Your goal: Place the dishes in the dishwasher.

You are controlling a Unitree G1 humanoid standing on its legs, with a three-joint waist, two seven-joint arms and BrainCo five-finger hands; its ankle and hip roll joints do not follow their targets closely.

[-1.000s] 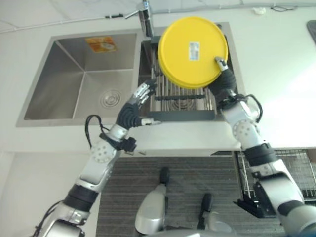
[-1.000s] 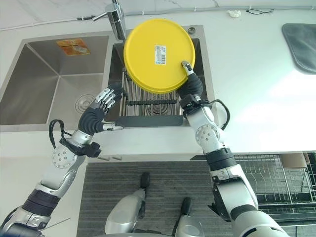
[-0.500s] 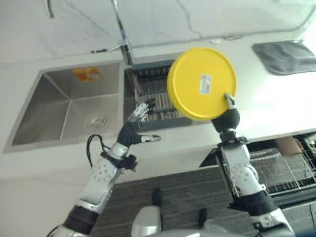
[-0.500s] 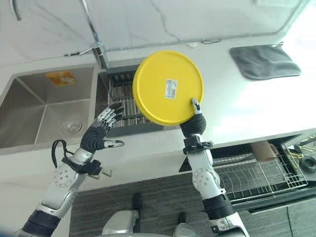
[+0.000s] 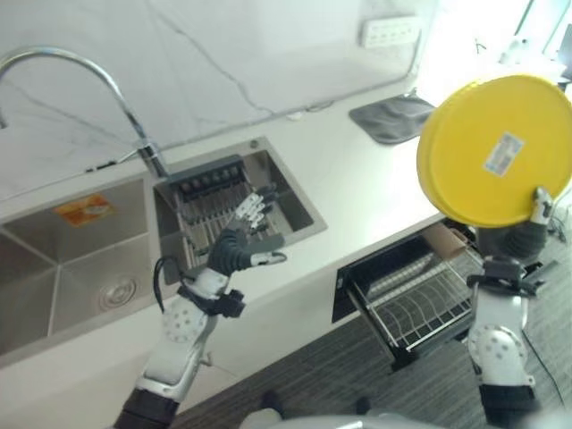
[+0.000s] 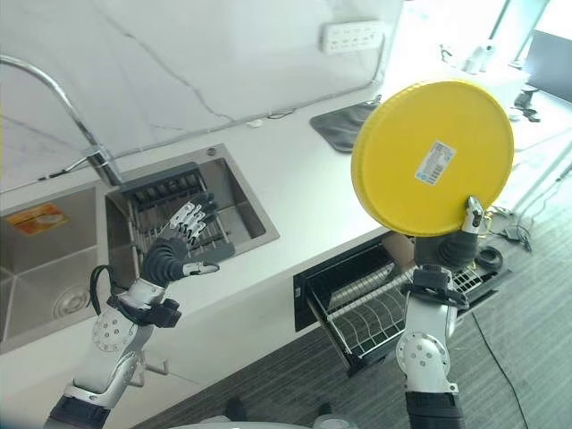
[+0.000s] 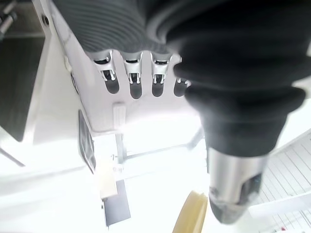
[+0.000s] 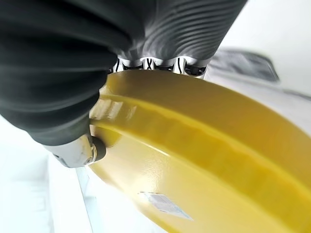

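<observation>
Your right hand (image 6: 463,239) pinches the rim of the yellow plate (image 6: 433,159), thumb on its underside, holding it upright and high above the pulled-out dishwasher rack (image 6: 393,308), probably so it can drop edge-first between the wires. Your left hand (image 6: 176,253) hovers open over the bench (image 6: 304,197) beside the sink (image 6: 54,268).
</observation>
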